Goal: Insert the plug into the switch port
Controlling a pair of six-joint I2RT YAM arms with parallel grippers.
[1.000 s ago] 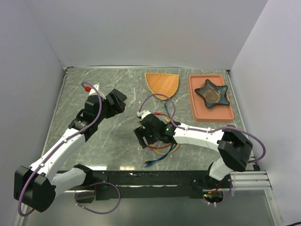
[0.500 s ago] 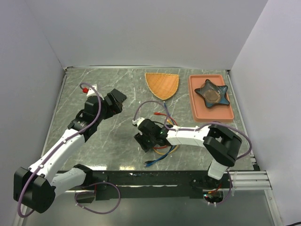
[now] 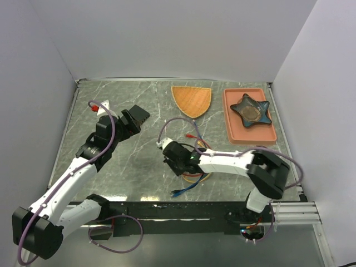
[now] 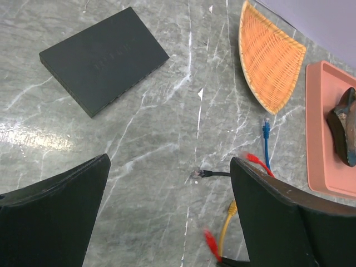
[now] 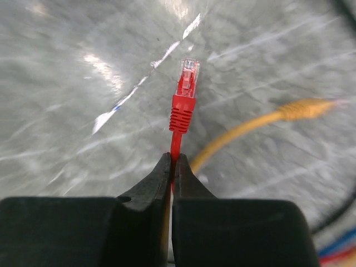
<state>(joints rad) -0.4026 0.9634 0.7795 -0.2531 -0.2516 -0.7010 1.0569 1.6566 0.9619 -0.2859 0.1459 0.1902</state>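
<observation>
Right gripper (image 5: 172, 167) is clenched on the cord of the red plug (image 5: 185, 92), pinching it just behind the boot, so the plug sticks straight out past the fingertips, up off the desk (image 3: 139, 167). A yellow cable (image 5: 261, 122) lies just beside it. From the top camera, that gripper is on the near side of the orange wicker mat (image 3: 192, 100), a bit left of it.

Left gripper (image 4: 169, 160) is released, jaws wide apart and holding nothing, up above the desk. Its camera shows the black switch box (image 4: 104, 58) lying flat, well left of the mat. I can't make out a single port along its long edge; too small. A blue plug (image 4: 266, 128) and a black plug (image 4: 201, 174) lie loose on the mat's near side. A salmon tray (image 3: 228, 122) sits just right of the mat.
</observation>
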